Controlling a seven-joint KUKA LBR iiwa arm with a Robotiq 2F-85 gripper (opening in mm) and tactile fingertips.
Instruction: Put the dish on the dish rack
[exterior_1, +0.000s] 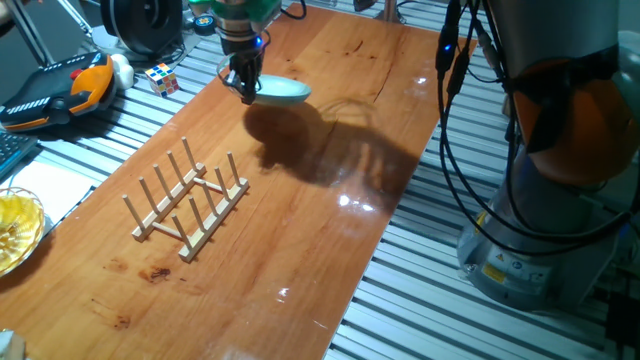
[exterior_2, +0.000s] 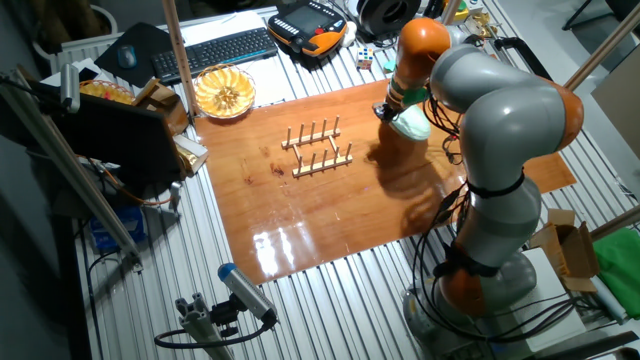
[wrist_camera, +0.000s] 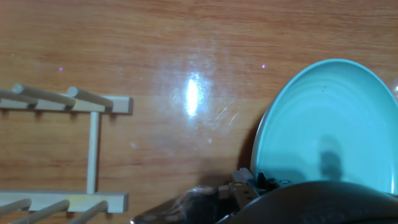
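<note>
The dish (exterior_1: 283, 92) is a pale mint-green plate, held by its rim and lifted above the far part of the wooden table; its shadow falls on the wood below. My gripper (exterior_1: 245, 85) is shut on the dish's left edge. The dish rack (exterior_1: 188, 205) stands apart from it on the table, nearer the front left, upright with two rows of pegs. In the other fixed view the dish (exterior_2: 410, 124) hangs to the right of the rack (exterior_2: 317, 147). In the hand view the dish (wrist_camera: 329, 124) fills the right side and the rack (wrist_camera: 93, 149) lies at the left.
A yellow translucent bowl (exterior_1: 15, 230) sits off the table's left edge. A Rubik's cube (exterior_1: 163, 78) and an orange-black pendant (exterior_1: 60, 90) lie at the back left. A keyboard (exterior_2: 215, 50) lies beyond the bowl. The arm's base (exterior_1: 540, 200) and its cables stand at the right.
</note>
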